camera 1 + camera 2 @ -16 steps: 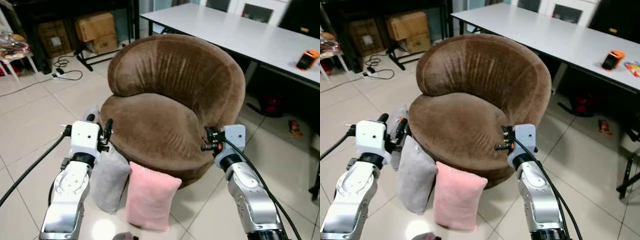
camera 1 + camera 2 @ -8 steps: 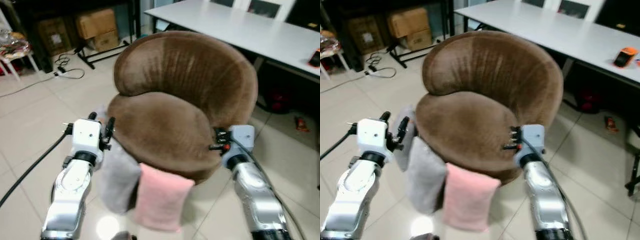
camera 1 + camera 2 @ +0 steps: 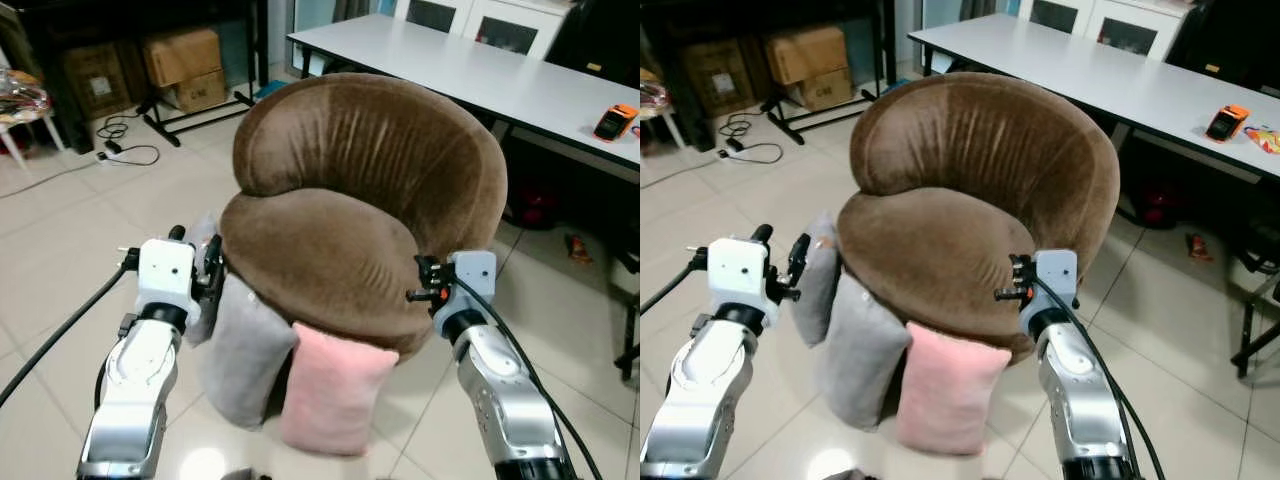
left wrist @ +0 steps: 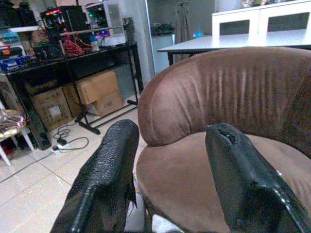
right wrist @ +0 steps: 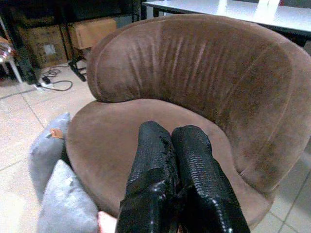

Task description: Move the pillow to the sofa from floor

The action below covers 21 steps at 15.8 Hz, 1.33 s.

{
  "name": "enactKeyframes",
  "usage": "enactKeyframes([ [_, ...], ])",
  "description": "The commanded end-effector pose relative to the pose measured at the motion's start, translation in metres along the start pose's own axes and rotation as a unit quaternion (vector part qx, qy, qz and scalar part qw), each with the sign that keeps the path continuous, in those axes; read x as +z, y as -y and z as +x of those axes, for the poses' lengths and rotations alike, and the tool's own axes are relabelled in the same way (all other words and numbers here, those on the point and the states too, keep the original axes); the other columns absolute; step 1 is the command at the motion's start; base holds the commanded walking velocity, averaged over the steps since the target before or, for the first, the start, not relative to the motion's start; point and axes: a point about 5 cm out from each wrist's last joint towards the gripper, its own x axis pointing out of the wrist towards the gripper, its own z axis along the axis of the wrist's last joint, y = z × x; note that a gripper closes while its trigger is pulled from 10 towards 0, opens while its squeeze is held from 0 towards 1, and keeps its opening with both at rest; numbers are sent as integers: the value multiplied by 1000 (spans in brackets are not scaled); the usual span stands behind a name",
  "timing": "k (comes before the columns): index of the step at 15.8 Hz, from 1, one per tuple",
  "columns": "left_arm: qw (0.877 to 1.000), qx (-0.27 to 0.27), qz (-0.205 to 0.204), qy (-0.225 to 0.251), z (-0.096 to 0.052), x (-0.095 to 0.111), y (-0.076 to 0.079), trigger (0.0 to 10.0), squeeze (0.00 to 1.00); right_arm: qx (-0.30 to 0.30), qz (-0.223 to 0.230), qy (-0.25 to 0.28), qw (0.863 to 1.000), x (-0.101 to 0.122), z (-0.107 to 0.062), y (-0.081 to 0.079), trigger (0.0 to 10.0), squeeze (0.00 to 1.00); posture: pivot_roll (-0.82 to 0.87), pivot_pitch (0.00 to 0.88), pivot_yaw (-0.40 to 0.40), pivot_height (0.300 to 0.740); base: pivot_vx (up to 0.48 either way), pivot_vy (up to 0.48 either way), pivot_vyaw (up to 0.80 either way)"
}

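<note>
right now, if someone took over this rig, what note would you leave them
Left gripper: open, holding nothing, raised beside the grey pillows.
Right gripper: shut, holding nothing, at the sofa's front edge.
Things: pink pillow, grey pillow and a second grey pillow stand on the floor, leaning against the front of the brown sofa.
Done: nothing; sofa seat is bare.
Left: grasp a pillow, lift it, set it on the seat.
</note>
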Motion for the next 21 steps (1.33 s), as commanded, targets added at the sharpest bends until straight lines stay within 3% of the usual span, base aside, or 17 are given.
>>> enactKeyframes([
  [1, 1000, -11, -3, 1, 1, 1, 3, 10000, 0, -5, 3, -5, 1000, 0, 2, 3, 10000, 0, -64, 0, -50, 740, 0, 0, 0],
  [13, 1000, 0, -10, -1, -1, -2, 0, 10000, 0, -5, -7, -8, 1000, 0, 3, 4, 10000, 0, -56, 0, -63, 740, 0, 0, 0],
  [21, 1000, -2, -13, -1, -2, -3, 1, 10000, 0, 2, -12, -11, 1000, 0, 4, 3, 10000, 0, -53, 0, -67, 740, 282, 0, 0],
])
